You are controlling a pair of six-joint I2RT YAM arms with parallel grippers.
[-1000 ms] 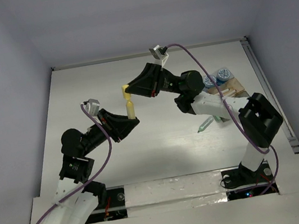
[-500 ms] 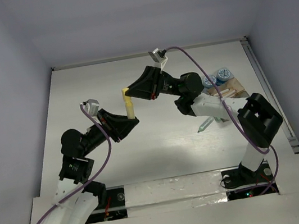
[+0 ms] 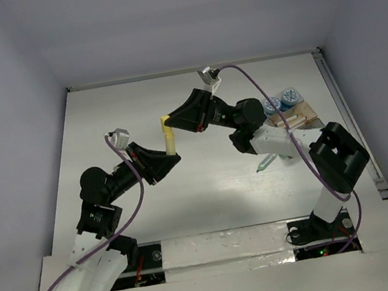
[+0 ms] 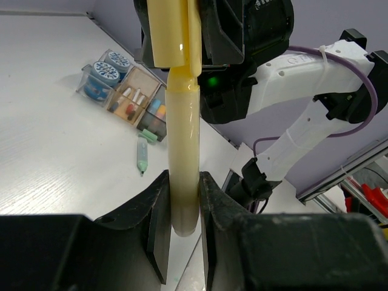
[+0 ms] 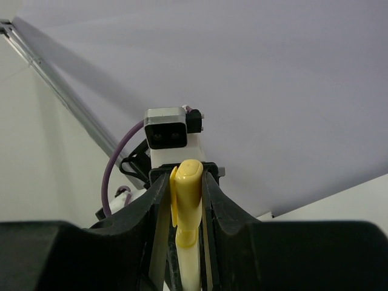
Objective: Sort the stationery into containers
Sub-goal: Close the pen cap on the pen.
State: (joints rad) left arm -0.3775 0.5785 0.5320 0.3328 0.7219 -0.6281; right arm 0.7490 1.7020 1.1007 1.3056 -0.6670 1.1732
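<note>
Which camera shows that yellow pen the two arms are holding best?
The left wrist view: the pale yellow plastic pen fills the frame, cap and barrel both visible. The top view shows it small; the right wrist view shows only its cap end.

A yellow pen [image 3: 169, 138] hung over the middle of the table [image 3: 102, 123]. The left gripper [image 3: 173, 154] pinched its nearer end and the right gripper [image 3: 167, 120] clamped its farther end. A green pen [image 3: 264, 163] lay toward the right edge, near the trays [image 3: 300, 117] and two round blue-and-white pots [image 3: 281, 101].
</note>
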